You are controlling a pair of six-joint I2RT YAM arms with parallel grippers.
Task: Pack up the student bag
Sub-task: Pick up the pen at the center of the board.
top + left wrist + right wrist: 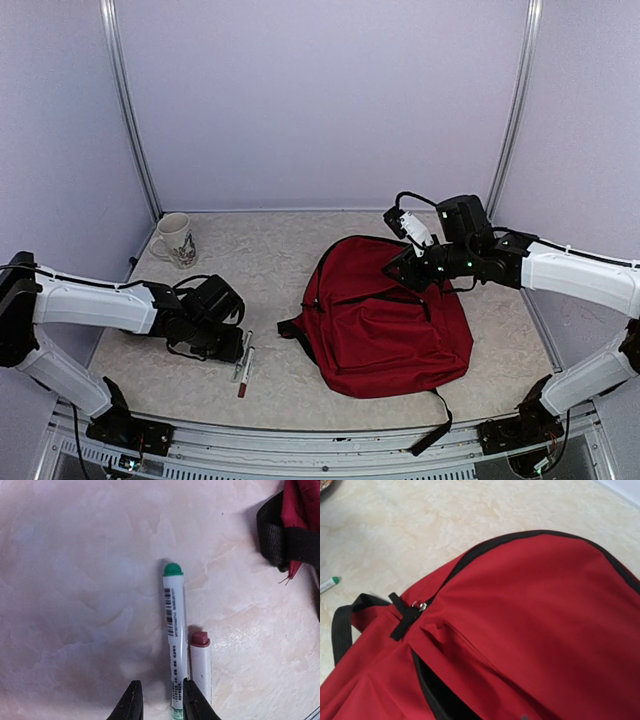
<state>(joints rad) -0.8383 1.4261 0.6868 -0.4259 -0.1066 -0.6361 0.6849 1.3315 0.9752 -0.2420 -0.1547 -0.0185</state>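
While the left claw (160, 700) sits part-open at the near-left edge, straddling the green pen (173, 630), nothing gripped, likely lining up a pick, the bag (385, 320) lies centre-right, pocket agape for loading. Right claw (398, 268) over its far end; opening unreadable.

The pale marbled bench (270, 260) carries a mug (175, 240) at far left, a bag (385, 320) right of centre, and a green marker (174, 640) and red marker (201, 665) side by side.
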